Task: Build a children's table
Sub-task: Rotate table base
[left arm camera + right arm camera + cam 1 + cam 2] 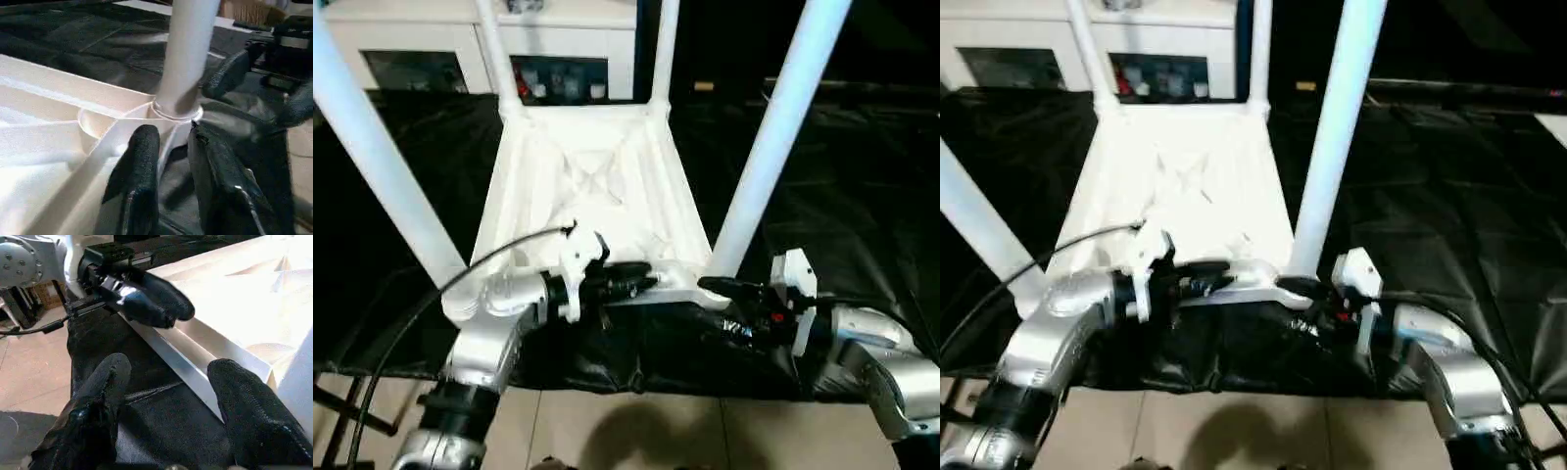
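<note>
Left eye view showed you the children's table (pixel 592 191) upside down at frame centre on black sheeting, legs up, left tool (pixel 641 279) slightly parted at its near rim, right tool (pixel 724 290) open, empty; it looked light, stiff, slick, so grip the rim.

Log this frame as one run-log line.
table top: upside down on black sheet | legs: four socketed, upright | left gripper: at near edge, nothing held | right gripper: open by near right leg
</note>
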`<state>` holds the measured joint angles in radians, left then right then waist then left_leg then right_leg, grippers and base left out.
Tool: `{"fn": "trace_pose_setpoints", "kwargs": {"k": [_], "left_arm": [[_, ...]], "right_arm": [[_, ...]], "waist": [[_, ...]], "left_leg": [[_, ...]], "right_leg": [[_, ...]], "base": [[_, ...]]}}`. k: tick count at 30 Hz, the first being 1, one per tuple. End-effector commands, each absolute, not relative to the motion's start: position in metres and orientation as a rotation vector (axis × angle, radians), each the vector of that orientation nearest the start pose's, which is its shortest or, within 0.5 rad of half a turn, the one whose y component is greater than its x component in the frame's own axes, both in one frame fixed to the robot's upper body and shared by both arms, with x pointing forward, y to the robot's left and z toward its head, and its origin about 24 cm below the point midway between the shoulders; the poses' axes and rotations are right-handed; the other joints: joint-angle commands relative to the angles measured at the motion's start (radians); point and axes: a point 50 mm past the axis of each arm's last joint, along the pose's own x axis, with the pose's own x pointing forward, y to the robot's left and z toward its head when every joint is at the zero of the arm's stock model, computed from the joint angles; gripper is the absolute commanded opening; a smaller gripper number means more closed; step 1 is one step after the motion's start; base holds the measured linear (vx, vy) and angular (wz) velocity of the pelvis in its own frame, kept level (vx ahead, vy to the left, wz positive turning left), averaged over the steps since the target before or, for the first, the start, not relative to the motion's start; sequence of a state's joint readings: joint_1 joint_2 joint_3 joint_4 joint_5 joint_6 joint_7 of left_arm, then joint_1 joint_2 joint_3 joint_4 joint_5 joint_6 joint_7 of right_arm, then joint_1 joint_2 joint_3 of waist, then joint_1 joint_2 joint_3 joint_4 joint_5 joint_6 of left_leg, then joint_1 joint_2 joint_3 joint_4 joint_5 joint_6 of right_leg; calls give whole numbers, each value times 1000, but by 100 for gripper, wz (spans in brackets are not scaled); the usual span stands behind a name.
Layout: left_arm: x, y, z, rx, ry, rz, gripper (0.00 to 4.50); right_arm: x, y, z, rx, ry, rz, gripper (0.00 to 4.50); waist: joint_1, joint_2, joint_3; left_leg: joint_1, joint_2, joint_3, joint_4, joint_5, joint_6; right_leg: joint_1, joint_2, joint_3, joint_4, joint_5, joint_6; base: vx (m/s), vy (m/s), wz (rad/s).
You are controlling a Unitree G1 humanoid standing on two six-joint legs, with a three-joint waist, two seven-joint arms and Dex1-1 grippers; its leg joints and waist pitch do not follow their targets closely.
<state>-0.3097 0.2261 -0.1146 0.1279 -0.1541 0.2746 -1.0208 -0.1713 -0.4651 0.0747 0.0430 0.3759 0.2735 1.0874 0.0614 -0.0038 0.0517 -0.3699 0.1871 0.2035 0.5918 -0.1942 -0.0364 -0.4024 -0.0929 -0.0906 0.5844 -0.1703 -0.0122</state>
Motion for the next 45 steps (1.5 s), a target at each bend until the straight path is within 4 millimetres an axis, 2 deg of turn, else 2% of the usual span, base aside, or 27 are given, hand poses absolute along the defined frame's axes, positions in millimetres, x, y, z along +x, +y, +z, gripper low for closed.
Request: {"fn": "trace_pose_setpoints", "kwargs": {"k": [1, 2, 3, 5, 6, 8, 9, 11, 12, 14, 16, 20, 22, 23, 24, 25, 28, 30, 33, 34, 35, 36, 37, 40, 41, 42, 45], "left_arm": [[252, 124, 75, 49, 217, -1203, 158], [252, 124, 75, 49, 217, -1203, 158], [241, 129, 74, 42, 243, -1225, 179], [235, 131, 74, 34, 262, -1234, 184], [228, 136, 74, 27, 282, -1238, 192], [215, 150, 70, 29, 324, -1218, 202], [215, 150, 70, 29, 324, -1218, 214], [210, 159, 68, 41, 344, -1204, 224], [206, 167, 68, 47, 363, -1184, 231], [201, 176, 70, 57, 394, -1168, 257], [198, 184, 70, 69, 428, -1171, 267], [193, 194, 70, 91, 456, -1167, 297], [190, 210, 73, 141, 456, -1128, 314], [190, 216, 74, 155, 454, -1110, 314], [191, 221, 75, 163, 452, -1094, 328], [191, 222, 76, 165, 451, -1089, 344], [199, 240, 82, 163, 415, -1028, 353], [211, 256, 86, 134, 326, -950, 379], [221, 258, 90, 90, 231, -917, 399], [225, 256, 92, 71, 196, -919, 407], [234, 249, 98, 39, 135, -936, 407], [240, 244, 101, 25, 108, -944, 426], [245, 239, 102, 13, 91, -954, 432], [256, 230, 105, 6, 54, -978, 446], [261, 226, 106, -1, 38, -986, 446], [266, 222, 107, -7, 22, -997, 446], [275, 212, 109, -21, -5, -1040, 446]], "right_arm": [[272, -166, 63, -65, 223, 1101, 293], [272, -166, 63, -65, 223, 1101, 293], [280, -167, 61, -80, 226, 1053, 293], [286, -168, 60, -94, 225, 1013, 293], [292, -170, 59, -116, 225, 970, 293], [307, -175, 59, -150, 226, 854, 293], [307, -175, 59, -150, 226, 854, 293], [315, -178, 60, -166, 220, 801, 293], [322, -180, 61, -175, 223, 749, 293], [333, -184, 61, -206, 216, 676, 293], [341, -188, 60, -209, 226, 602, 293], [352, -197, 61, -224, 223, 478, 293], [359, -211, 62, -213, 205, 319, 293], [360, -215, 62, -208, 201, 287, 293], [360, -217, 62, -205, 197, 271, 293], [361, -217, 62, -205, 196, 267, 293], [356, -214, 58, -187, 190, 334, 293], [351, -211, 55, -172, 183, 403, 293], [345, -210, 50, -183, 191, 428, 293], [343, -210, 48, -190, 195, 435, 293], [338, -213, 44, -199, 215, 428, 293], [335, -215, 41, -199, 229, 415, 293], [333, -218, 39, -198, 245, 400, 293], [327, -223, 35, -202, 274, 377, 293], [325, -225, 33, -214, 283, 368, 293], [323, -226, 32, -226, 291, 368, 293], [319, -226, 28, -244, 308, 377, 293]], "waist": [[-4, -24, -58], [-9, -19, -59], [-13, -19, -59], [-18, -19, -53], [-14, -26, -52], [-14, -23, -48], [-16, -29, -45], [-16, -27, -46], [-17, -32, -45], [-24, -32, -45], [-26, -30, -44], [-26, -31, -49], [-24, -26, -51], [-24, -28, -54], [-20, -27, -55], [-18, -25, -55], [-14, -22, -58], [-14, -21, -57], [-10, -26, -58], [-8, -10, -58], [-10, -16, -58], [-4, -16, -57], [2, -1, -57], [1, -17, -57], [2, -9, -56], [0, -13, -54], [0, -11, -58]], "left_leg": [[0, 62, -31, -79, -162, 59], [-3, 62, -33, -79, -157, 54], [13, 60, -26, -74, -167, 49], [15, 56, -23, -76, -191, 39], [19, 56, -21, -75, -211, 31], [19, 56, -23, -77, -239, 16], [15, 54, -25, -81, -250, 7], [26, 54, -22, -79, -273, -5], [25, 52, -22, -79, -283, -10], [16, 51, -28, -83, -282, -19], [28, 49, -24, -79, -306, -26], [22, 49, -24, -78, -278, -28], [24, 49, -22, -76, -259, -27], [20, 46, -21, -75, -242, -24], [27, 46, -15, -71, -227, -19], [25, 45, -16, -71, -219, -17], [19, 44, -18, -71, -194, -5], [19, 38, -15, -69, -204, 11], [19, 44, -19, -72, -207, -1], [21, 44, -21, -72, -215, -7], [23, 46, -19, -72, -233, -12], [26, 46, -17, -73, -243, -20], [32, 46, -18, -72, -254, -27], [22, 44, -20, -75, -265, -32], [23, 43, -21, -73, -272, -32], [21, 41, -20, -74, -275, -32], [19, 41, -24, -71, -271, -33]], "right_leg": [[51, -72, 55, -55, -261, -207], [52, -71, 53, -50, -261, -209], [40, -65, 53, -55, -263, -212], [38, -59, 56, -61, -285, -209], [34, -61, 57, -63, -314, -205], [33, -60, 58, -67, -359, -188], [33, -60, 58, -70, -387, -177], [27, -54, 60, -74, -395, -161], [26, -55, 60, -74, -393, -166], [32, -56, 57, -68, -404, -164], [23, -51, 59, -70, -398, -168], [29, -51, 60, -59, -346, -178], [27, -50, 61, -54, -297, -192], [34, -48, 60, -51, -276, -192], [28, -44, 61, -48, -236, -197], [31, -43, 61, -45, -220, -200], [40, -42, 60, -36, -168, -208], [41, -41, 62, -42, -165, -210], [46, -46, 62, -38, -167, -222], [45, -48, 62, -37, -170, -227], [42, -45, 62, -40, -177, -232], [42, -44, 63, -41, -193, -227], [38, -44, 63, -42, -196, -227], [47, -45, 62, -44, -223, -211], [45, -48, 63, -46, -249, -203], [46, -47, 63, -52, -270, -194], [47, -51, 62, -52, -297, -184]], "base": [[0, 0, 0], [0, 0, 0], [0, 0, 0], [0, 0, 0], [0, 0, 0], [0, 0, 0], [0, 0, 0], [0, 0, 0], [0, 0, 0], [0, 0, 0], [0, 0, 0], [0, 0, 0], [0, 0, 0], [0, 0, 0], [0, 0, 0], [0, 0, 0], [0, 0, 0], [0, 0, 0], [0, 0, 0], [0, 0, 0], [0, 0, 0], [0, 0, 0], [0, 0, 0], [0, 0, 0], [0, 0, 0], [0, 0, 0], [0, 0, 0]]}}
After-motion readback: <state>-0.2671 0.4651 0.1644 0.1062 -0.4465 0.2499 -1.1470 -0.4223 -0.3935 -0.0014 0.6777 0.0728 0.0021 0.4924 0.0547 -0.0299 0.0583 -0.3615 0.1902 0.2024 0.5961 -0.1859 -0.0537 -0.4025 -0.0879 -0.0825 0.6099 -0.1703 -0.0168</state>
